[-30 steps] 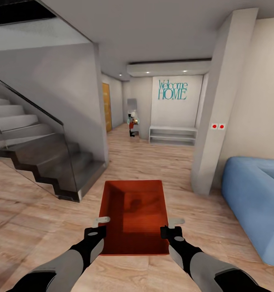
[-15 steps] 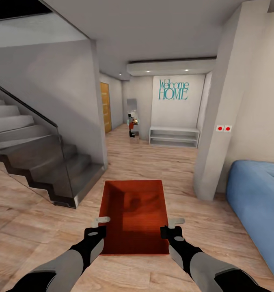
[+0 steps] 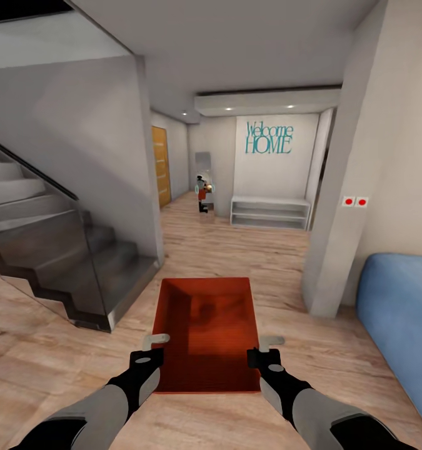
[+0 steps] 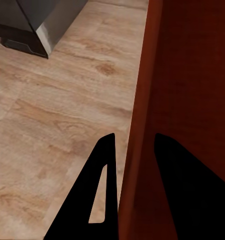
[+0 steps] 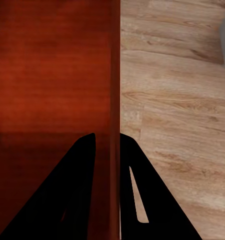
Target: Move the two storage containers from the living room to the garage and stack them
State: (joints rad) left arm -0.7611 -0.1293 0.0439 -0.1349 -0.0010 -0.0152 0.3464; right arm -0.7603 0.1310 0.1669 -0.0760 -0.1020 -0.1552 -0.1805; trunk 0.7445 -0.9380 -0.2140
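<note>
While both arms reach forward in the head view, the bin hangs above the wood floor, held level between the left gripper and right gripper, each clamped on a long side wall near its middle. Stairs stand left, a sofa right. In the left wrist view, the wall passes between the fingers, which pinch it. In the right wrist view, the fingers likewise straddle and grip the rim.
</note>
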